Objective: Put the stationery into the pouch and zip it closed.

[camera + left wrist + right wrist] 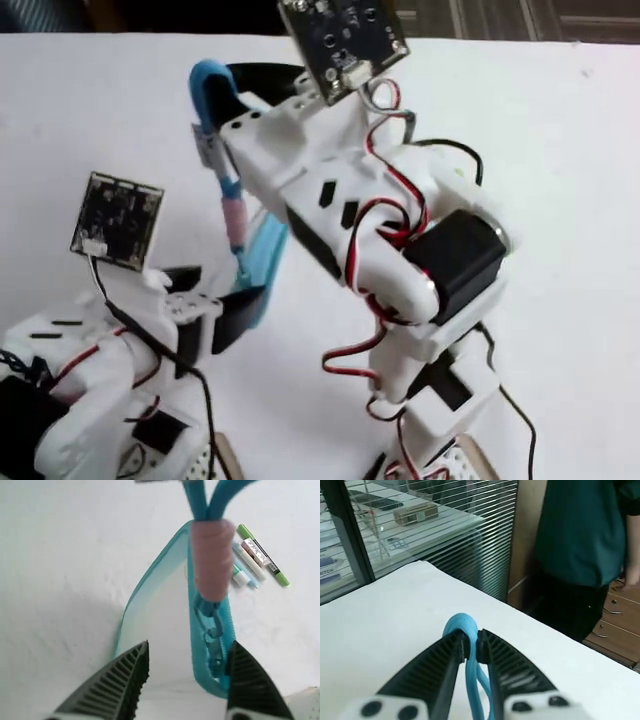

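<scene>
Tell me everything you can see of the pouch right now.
The pouch is teal-edged with pale, see-through-looking sides. A blue strap with a pink sleeve hooks to it by a metal clip. The right gripper is shut on the strap; the open left gripper straddles one end. Pens lie beside it.

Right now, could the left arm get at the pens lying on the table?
Probably not directly: the pouch hangs between the sides of the open left tool, and the pens lie beyond it on the table.

Right hand (232,82) clamping blue strap (207,95), teal pouch (270,245) below, left hand (228,312) at pouch's lower end
</scene>
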{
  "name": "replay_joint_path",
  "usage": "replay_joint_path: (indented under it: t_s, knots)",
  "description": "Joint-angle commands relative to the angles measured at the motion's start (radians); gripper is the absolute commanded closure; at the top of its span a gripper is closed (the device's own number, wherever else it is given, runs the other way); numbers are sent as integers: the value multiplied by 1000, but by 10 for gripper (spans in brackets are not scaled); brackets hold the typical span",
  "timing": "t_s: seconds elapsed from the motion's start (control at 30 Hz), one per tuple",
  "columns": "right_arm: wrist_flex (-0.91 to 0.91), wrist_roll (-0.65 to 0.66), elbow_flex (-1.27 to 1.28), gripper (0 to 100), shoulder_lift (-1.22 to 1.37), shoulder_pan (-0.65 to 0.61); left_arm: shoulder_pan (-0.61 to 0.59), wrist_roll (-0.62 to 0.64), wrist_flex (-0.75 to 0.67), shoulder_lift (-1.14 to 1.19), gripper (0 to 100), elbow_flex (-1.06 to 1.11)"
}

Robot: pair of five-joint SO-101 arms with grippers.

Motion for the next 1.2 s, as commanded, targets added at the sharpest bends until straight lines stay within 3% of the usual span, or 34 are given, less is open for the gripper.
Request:
replay_joint_path:
  t_s: [0.0,0.37,0.43,0.63,1.17]
  knots:
    - [-18,-9,-3,981,1,24,5,-55,2,15,797,0]
    - [-18,-6,-3,981,5,39,7,-78,0,15,807,40]
    - [-25,-3,-3,981,27,74,8,-87,0,15,844,40]
    - [-93,-9,-14,981,148,283,2,-275,2,10,972,51]
    - [-271,-9,-14,981,278,518,2,-304,2,10,976,74]
